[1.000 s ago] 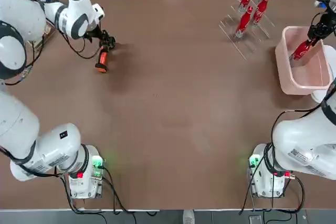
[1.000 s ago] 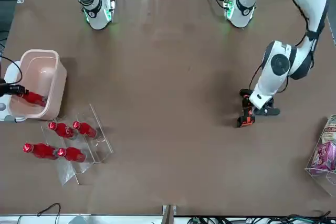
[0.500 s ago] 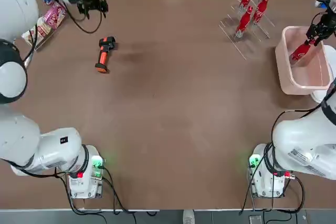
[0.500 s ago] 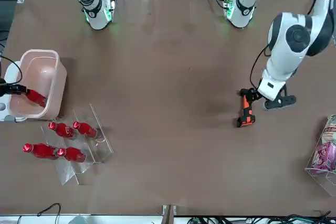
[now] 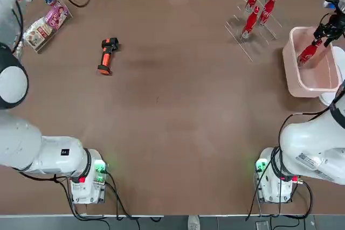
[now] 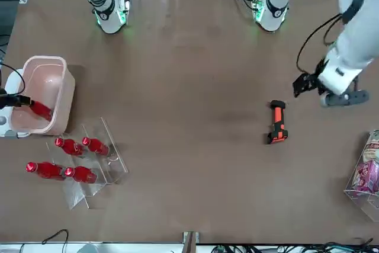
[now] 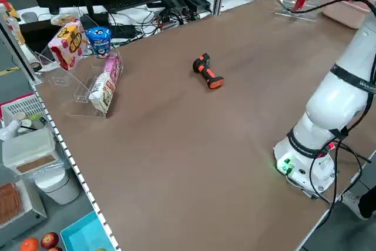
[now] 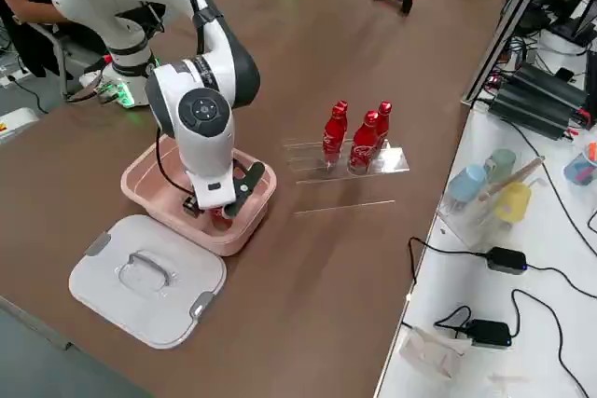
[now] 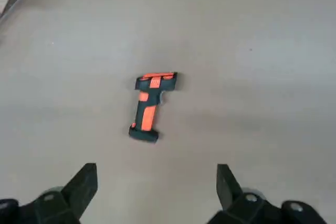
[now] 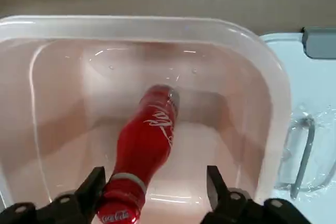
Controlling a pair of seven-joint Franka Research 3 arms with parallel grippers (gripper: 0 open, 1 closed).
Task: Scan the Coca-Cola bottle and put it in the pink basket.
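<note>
**Red bottle leaning inside the pink tub, jaws spread around its neck**

The pale pink translucent plastic basket [image 5: 294, 74] sits on the brown worktop [image 5: 178, 106] at the robot's right edge. Inside it is one slim red Coca-Cola bottle [image 10: 144, 145] with white script lettering and a red cap, tilted, its base down near the tub's floor and its capped end up toward the right gripper [image 10: 155, 192]. That gripper hangs over the basket's opening with its jaws spread; the two fingers stand either side of the bottle's neck, and a gap shows on the one side at least, so the bottle is not pinched. Nothing else can be made out in the tub.

Just beside the basket lies a flat pale grey lid [image 8: 147, 279] with a handle and side clips. On the basket's other side is a clear acrylic rack [image 8: 350, 160] holding four more red bottles [image 5: 252, 19] of the same kind, upright.

The left gripper [image 6: 327, 89] is raised above the worktop on the robot's left, jaws spread wide and holding nothing. Below it, apart from it, a black-and-orange handheld scanner [image 5: 107, 56] lies on its side on the worktop. At the far left corner a clear display stand [image 7: 88, 83] carries snack packets and a blue cup.
</note>
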